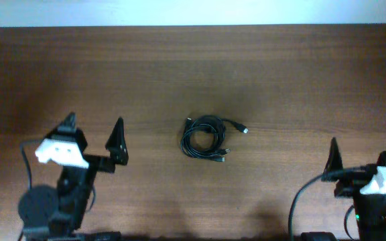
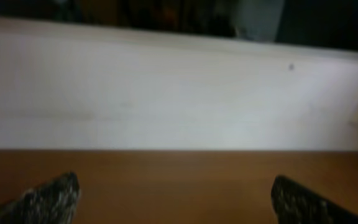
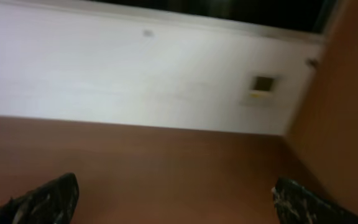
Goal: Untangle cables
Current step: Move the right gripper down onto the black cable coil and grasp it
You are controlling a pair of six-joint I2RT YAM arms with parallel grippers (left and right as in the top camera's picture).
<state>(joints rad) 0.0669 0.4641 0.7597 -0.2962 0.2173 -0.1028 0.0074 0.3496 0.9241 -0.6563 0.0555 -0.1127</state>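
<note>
Nothing of the untangling looks begun: the cables (image 1: 204, 136) lie in one tight coil at the middle of the table (image 1: 179, 67), while the left gripper (image 1: 94, 122) and right gripper (image 1: 364, 144) sit well apart from it, both spread wide and empty.

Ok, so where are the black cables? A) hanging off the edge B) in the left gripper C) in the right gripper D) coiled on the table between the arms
D: the cables lie coiled on the table, apart from the open left gripper and open right gripper.
</note>
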